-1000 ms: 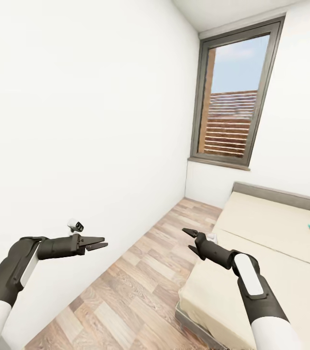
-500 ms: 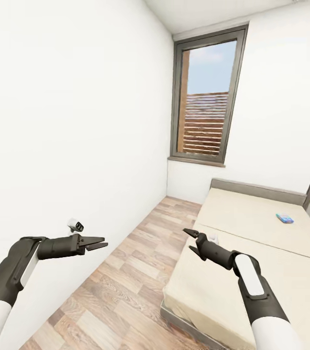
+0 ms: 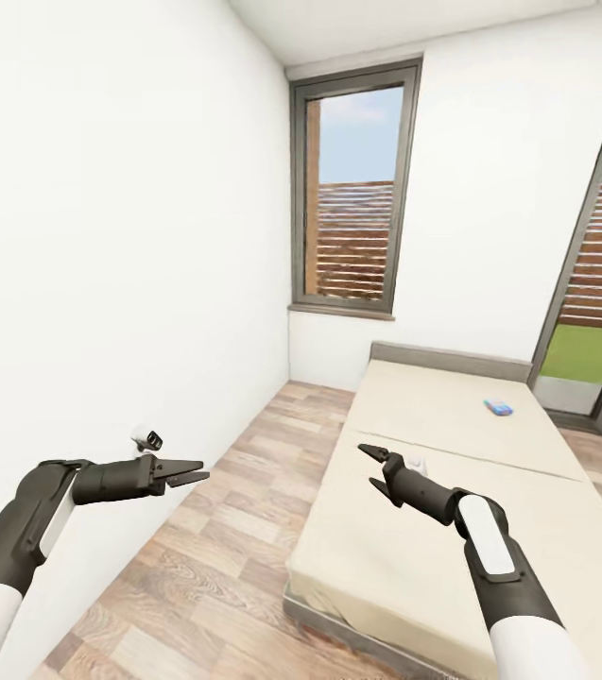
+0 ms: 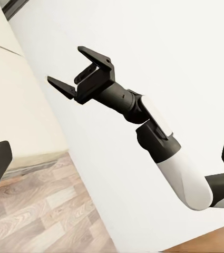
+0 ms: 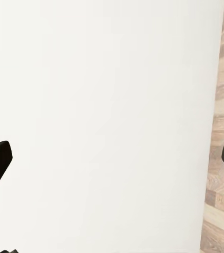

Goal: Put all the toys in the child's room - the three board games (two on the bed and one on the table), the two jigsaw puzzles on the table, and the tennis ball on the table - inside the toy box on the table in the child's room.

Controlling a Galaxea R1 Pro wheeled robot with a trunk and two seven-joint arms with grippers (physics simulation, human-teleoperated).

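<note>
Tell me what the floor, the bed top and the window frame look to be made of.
Floor: wood planks or wood-look laminate, going by the staggered boards with brown and grey grain; matte. Bed top: seemingly fabric or a plain mattress cover, flat cream-beige with one seam across it and no shine. Window frame: smooth dark grey, possibly painted metal or plastic; the render leaves that open.

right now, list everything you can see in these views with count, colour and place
bed: 1, cream-beige top, grey headboard, right of the room along the far wall
small item on the bed: 1, blue, flat, near the headboard; too small to identify
window: 1, dark grey frame, far wall
glass door: 1, dark frame, far right, partly cut off
floor: wood planks, between left wall and bed
walls: white
left gripper: 1, black, open, empty, over the floor
right gripper: 1, black, open, empty, over the bed's near edge
</note>
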